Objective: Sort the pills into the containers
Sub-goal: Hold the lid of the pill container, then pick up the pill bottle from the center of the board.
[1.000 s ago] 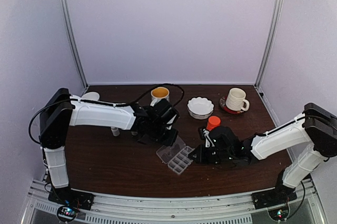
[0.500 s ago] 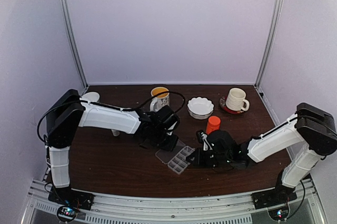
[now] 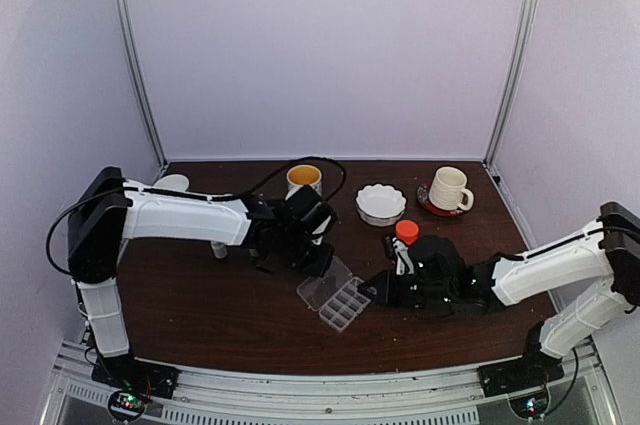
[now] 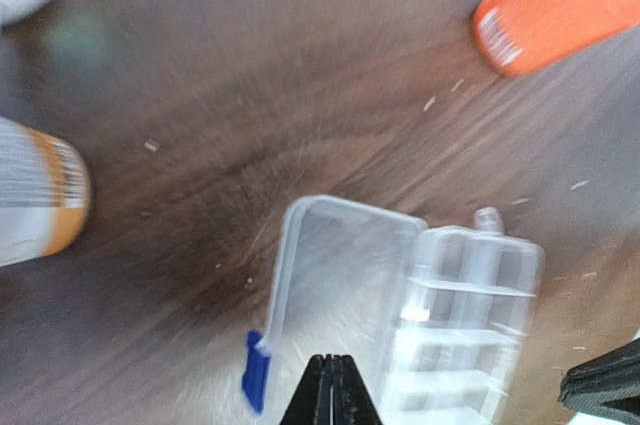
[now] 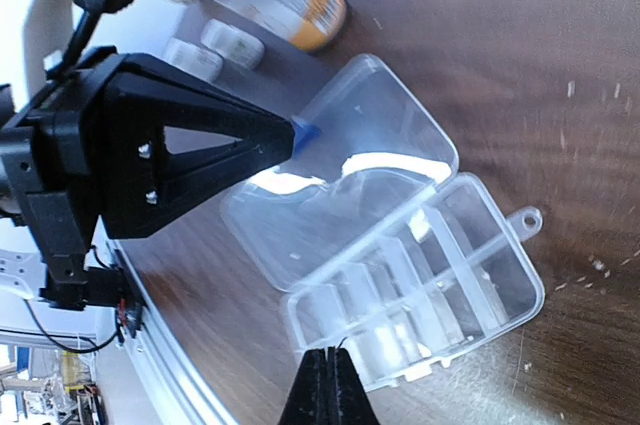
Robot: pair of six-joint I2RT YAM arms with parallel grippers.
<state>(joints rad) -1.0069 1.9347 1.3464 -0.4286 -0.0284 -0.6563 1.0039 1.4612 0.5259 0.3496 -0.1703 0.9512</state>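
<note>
Left tool (image 4: 330,385) and right tool (image 5: 328,380), both pressed together, flank the pill box (image 5: 430,285), lid (image 5: 340,165) open to receive pills (image 5: 571,89).

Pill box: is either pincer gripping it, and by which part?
Nothing appears held. The left pincer is shut beside the lid's blue latch, the right pincer shut at the rim of the pill box; nothing shows between either pair of fingers.
</note>
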